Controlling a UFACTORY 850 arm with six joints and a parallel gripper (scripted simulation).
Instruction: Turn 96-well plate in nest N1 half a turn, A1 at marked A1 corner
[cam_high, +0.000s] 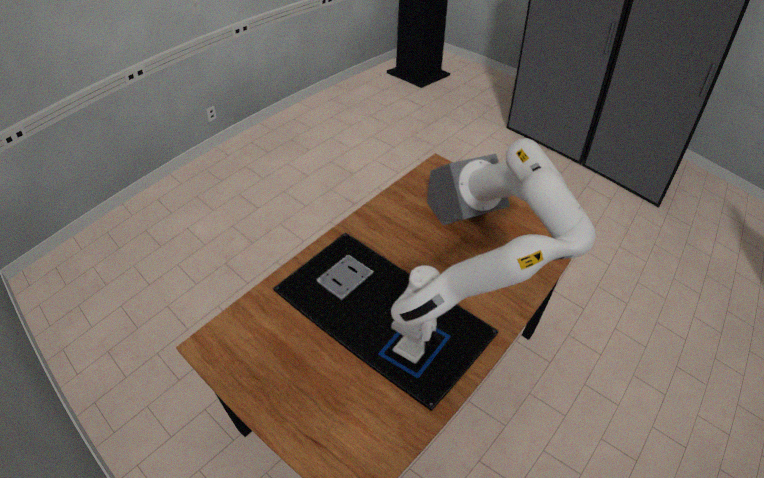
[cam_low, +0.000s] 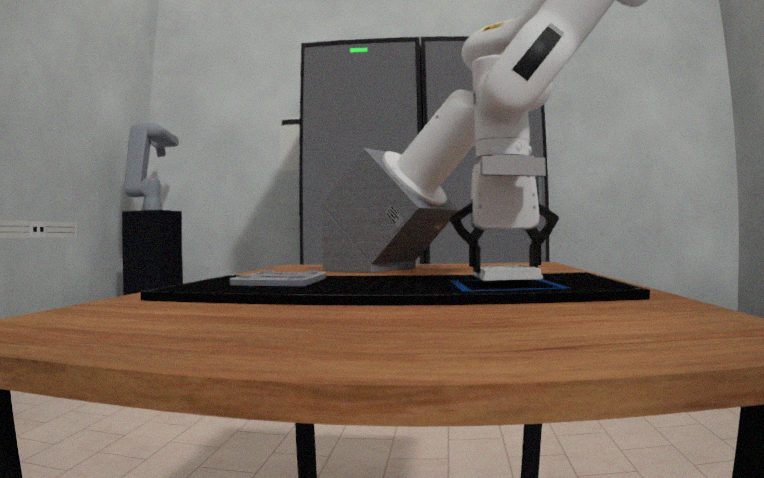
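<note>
— Room first? Tiled floor (cam_high: pixel 169 315), pale grey walls, wooden table (cam_low: pixel 360 349) filling the foreground of the exterior view.

— Nearest the gripper?

— Gripper (cam_low: pixel 505 264) pointing straight down, black fingers (cam_low: pixel 474 248) spread wide, clamped on the two opposite sides of the white 96-well plate (cam_low: pixel 509 273). Held firmly between them, not merely straddled.

— And the plate's place?

— Directly beneath the tool, over the blue-outlined plate nest N1 (cam_low: pixel 462 285). From the side, underside looks a shade above the blue frame; cannot tell whether touching or just lifted. From above, mostly hidden under the wrist, only one white end (cam_high: pixel 408 352) poking out inside the blue border (cam_high: pixel 418 372). Cut-off corner too small to make out, A1 marking likewise.

— Under that?

— Black mat (cam_high: pixel 315 310) carrying the nest, lying across the table.

— Farther out from the tool?

— Flat grey plate with dark slots (cam_high: pixel 344 276) on the same mat, well apart from the gripper, toward the mat's other end. Beyond that, behind the tool, a grey block (cam_high: pixel 445 194) tilted on the table, bearing the white arm (cam_high: pixel 540 202), which bends round and reaches down to the nest.

— Background?

— Grey double-door cabinet (cam_low: pixel 360 152) with a small green light (cam_low: pixel 358 49) by the back wall. Off to the far side, black pedestal (cam_low: pixel 152 248) bearing a second pale arm (cam_low: pixel 147 163).
</note>
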